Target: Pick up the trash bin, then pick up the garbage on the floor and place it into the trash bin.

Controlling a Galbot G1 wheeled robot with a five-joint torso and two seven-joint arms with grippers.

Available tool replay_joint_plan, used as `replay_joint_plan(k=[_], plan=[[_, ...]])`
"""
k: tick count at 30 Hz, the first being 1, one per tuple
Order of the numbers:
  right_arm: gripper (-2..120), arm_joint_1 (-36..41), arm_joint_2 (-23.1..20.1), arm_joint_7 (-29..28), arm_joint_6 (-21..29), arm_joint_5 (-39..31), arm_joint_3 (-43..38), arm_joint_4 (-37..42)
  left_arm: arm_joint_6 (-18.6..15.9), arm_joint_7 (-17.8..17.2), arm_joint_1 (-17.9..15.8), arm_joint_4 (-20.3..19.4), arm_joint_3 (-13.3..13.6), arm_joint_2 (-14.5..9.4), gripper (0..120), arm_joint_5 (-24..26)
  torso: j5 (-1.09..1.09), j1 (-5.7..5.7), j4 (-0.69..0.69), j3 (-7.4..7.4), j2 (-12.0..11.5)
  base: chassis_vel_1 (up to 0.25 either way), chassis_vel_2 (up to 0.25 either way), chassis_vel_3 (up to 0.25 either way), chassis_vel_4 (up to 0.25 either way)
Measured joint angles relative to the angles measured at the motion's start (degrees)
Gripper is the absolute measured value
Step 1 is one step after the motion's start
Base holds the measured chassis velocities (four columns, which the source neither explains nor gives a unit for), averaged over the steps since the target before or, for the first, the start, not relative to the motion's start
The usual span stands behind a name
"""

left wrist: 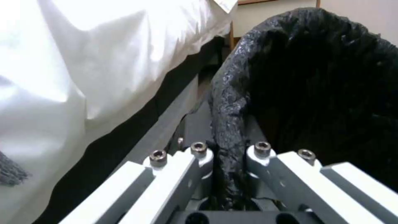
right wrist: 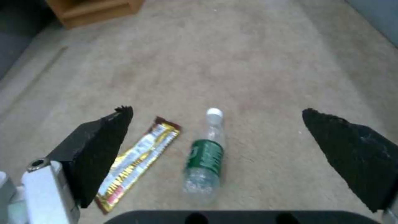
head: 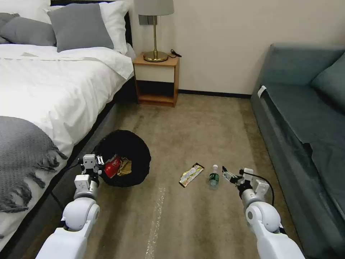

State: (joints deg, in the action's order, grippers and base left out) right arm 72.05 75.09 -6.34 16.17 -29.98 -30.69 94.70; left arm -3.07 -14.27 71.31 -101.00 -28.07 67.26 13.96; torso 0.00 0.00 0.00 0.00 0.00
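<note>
On my left a bed [head: 39,82] with white linen and a grey fringed throw runs along the carpet [head: 201,126]; a grey-blue sofa [head: 305,108] lines the right, and a wooden nightstand [head: 157,81] with a brass lamp [head: 155,32] stands at the far wall.

The trash bin [head: 124,158] sits near the bed's edge, left of centre, tilted so its mouth faces me, wrapped all over in its glossy black bag. Inside I see a red-and-white packet [head: 112,166] and a crumpled brown paper piece [head: 124,166] beside it; any print on the packet is too small for me to read. My left gripper [head: 97,166] is at the bin's near-left rim, and in the left wrist view the fingers [left wrist: 199,155] are narrowed onto the bagged rim [left wrist: 228,130], pinching it between them. The bin's base is hidden by the bag.

On the carpet right of centre lies the yellow-black snack wrapper [head: 191,174], flat and slanted; it carries lettering, but I cannot make it out in the right wrist view [right wrist: 136,161]. Just right of it, apart, the small clear bottle [head: 214,176] lies on its side, white cap pointing away, with a green label [right wrist: 204,154] whose writing is unreadable. My right gripper [head: 227,174] hovers just right of the bottle, low over the carpet, its black-padded fingers [right wrist: 104,140] spread wide and holding nothing.
</note>
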Motion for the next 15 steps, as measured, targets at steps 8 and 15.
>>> replay_joint_plan(k=[8, 15], plan=[[100, 2.01, -0.36, 1.00, -1.75, -0.24, -1.37, -0.85, -0.03, -0.11, 0.77, -0.32, 0.32, 0.25, 4, -0.89, 0.00, 0.00, 0.00, 0.00, 0.00, 0.000, 0.000, 0.000, 0.000], [100, 2.46, -0.26, 1.14, -2.29, -0.20, -1.41, -0.87, 0.07, -0.11, 1.62, -1.05, 0.11, 0.65, 4, -1.05, 0.00, 0.00, 0.00, 0.00, 0.00, 0.000, 0.000, 0.000, 0.000]])
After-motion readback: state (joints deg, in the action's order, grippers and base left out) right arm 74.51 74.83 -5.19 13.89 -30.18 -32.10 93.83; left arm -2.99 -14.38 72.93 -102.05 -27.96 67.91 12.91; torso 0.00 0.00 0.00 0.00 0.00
